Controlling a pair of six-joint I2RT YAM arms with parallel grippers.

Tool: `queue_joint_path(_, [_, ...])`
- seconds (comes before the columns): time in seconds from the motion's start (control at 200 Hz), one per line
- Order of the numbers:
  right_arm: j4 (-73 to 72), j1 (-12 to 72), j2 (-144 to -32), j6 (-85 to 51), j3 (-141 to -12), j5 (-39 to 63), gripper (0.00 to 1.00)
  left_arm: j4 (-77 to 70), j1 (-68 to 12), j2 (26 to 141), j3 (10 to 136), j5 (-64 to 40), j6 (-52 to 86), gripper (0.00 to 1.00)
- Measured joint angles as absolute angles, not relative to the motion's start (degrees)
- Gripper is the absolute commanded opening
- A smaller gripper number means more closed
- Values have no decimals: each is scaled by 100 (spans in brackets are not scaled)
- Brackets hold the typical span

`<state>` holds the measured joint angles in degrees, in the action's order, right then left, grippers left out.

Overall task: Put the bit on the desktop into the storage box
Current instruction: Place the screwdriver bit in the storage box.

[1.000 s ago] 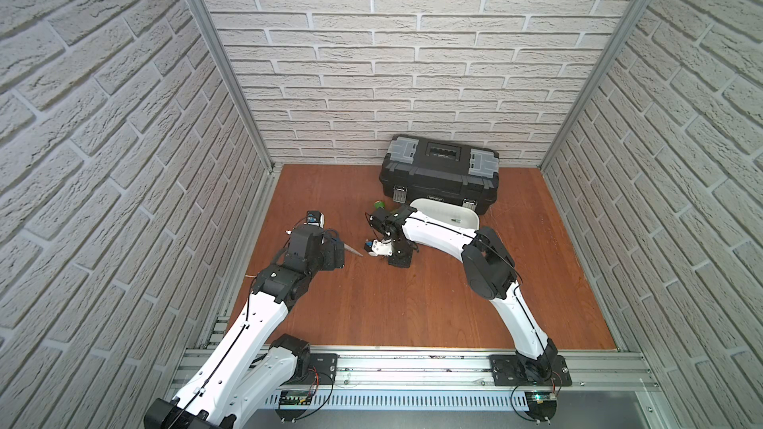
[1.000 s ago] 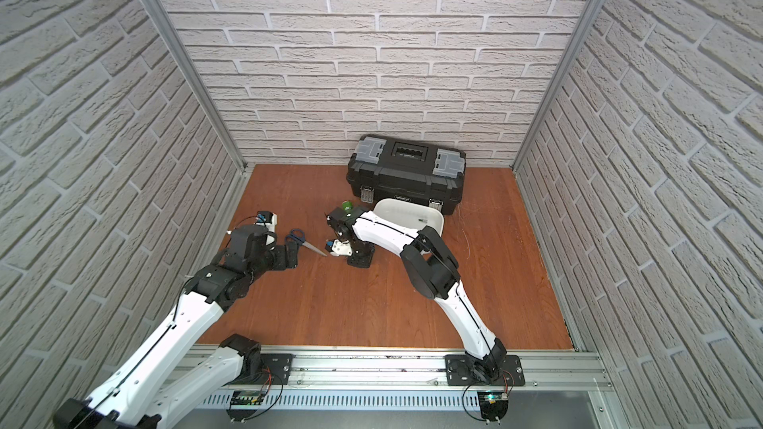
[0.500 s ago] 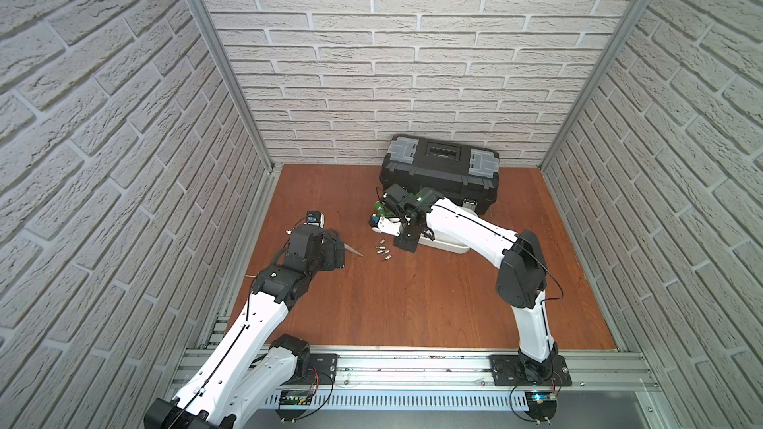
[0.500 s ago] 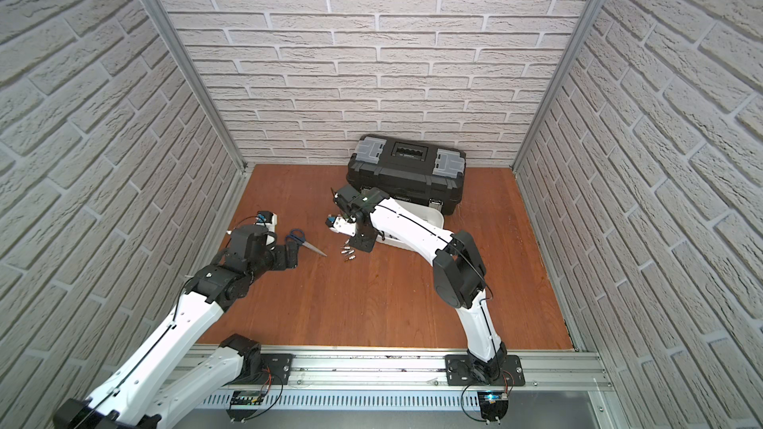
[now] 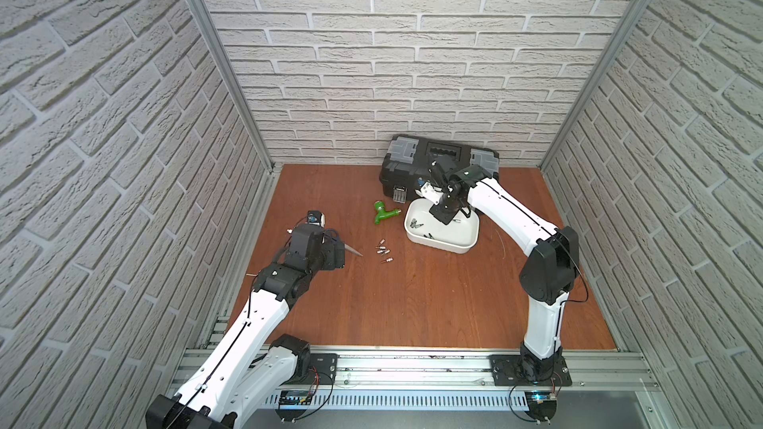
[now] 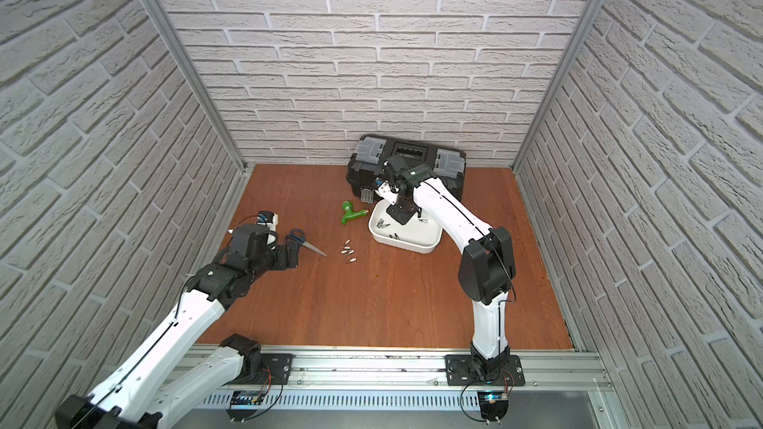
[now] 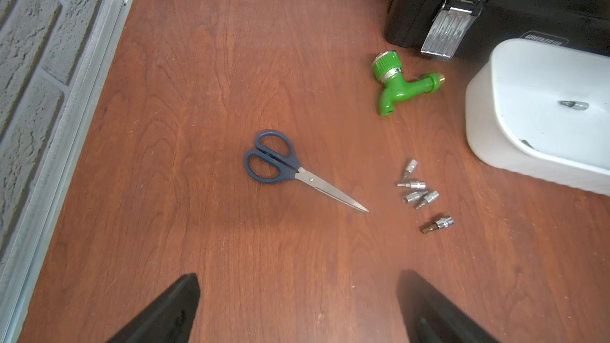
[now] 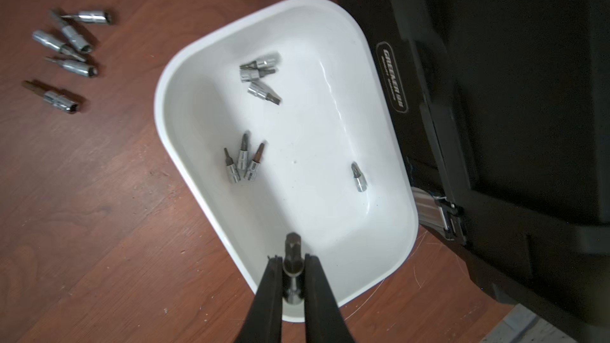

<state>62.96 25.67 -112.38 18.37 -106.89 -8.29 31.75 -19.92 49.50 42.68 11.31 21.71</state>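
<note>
Bright, even light from overhead; shadows short and soft. Both top views are sharp, but the brick walls (image 5: 103, 138) splay outward at the edges, wide lens. Right wrist view is smeared: bits (image 8: 259, 67) in the storage box (image 8: 163, 110) are blurred, there's a glare streak on its inner wall, and the toolbox (image 8: 511, 94) is crushed to black. Left wrist view is crisp, with a faint shadow band on the desktop (image 7: 198, 61).

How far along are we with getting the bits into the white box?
Done: about seven bits already lie in the storage box. In hand: the right gripper is shut on the held bit, over the box, not yet released. Left: five bits lie on the desktop near the scissors; the left gripper hovers open and empty.
</note>
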Motion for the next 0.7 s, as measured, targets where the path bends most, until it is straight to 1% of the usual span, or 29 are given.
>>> queue_joint_path(0.325, [6136, 2154, -11472, 1503, -10442, -930, 6, 3173, -1992, 5019, 4270, 1100, 2169, 98])
queue_joint_path(0.495, [6045, 2075, -11773, 1389, -10318, -943, 7, 3175, -1992, 5039, 4272, 1083, 2169, 98])
queue_joint_path(0.7, [5942, 2045, -11885, 1354, -10219, -941, 8, 3175, -1990, 5041, 4272, 1079, 2169, 98])
